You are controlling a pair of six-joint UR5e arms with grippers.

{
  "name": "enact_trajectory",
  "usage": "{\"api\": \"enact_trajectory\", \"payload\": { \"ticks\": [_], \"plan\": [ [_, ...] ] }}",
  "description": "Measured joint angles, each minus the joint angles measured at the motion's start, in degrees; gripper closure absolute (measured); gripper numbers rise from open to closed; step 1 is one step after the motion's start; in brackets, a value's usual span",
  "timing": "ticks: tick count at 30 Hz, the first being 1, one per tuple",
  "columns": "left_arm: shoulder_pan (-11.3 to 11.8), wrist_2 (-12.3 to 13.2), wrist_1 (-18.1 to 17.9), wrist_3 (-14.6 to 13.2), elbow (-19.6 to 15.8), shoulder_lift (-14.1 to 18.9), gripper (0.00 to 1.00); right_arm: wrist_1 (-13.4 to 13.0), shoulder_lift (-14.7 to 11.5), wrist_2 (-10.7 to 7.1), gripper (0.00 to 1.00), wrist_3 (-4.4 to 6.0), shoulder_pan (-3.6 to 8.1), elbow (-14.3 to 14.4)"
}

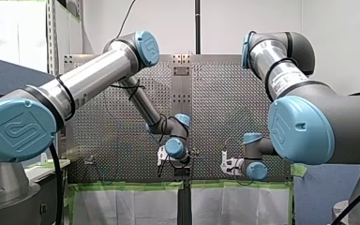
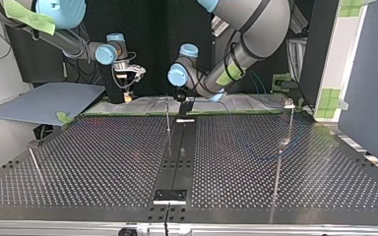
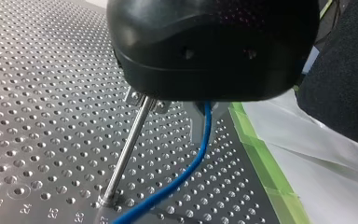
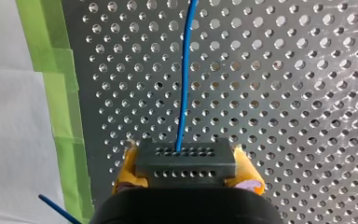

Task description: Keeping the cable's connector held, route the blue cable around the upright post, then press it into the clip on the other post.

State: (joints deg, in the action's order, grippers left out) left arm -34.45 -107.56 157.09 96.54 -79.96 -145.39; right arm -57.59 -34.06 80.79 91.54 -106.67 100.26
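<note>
Rising beside the blue cable (image 3: 193, 163) is a post (image 3: 128, 151) (green tape (image 3: 255, 154) beyond).

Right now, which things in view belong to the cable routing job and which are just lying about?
Job: blue cable, connector, right tool, left tool, post beside it, post at top view's right.
Lying about: green tape, white sheeting, blue-grey board.

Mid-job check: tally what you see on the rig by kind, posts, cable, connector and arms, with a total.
posts: 3
cable: 1
connector: 1
arms: 2
total: 7
</note>
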Motion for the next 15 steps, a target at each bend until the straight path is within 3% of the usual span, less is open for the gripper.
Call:
{"api": "enact_trajectory", "payload": {
  "ticks": [15],
  "plan": [
    [1.9, 3.5, 0.1, 2.3, 0.4, -0.1, 1.00, 0.0, 0.0, -0.29, 1.00, 0.18, 0.23, -0.8]
  ]
}}
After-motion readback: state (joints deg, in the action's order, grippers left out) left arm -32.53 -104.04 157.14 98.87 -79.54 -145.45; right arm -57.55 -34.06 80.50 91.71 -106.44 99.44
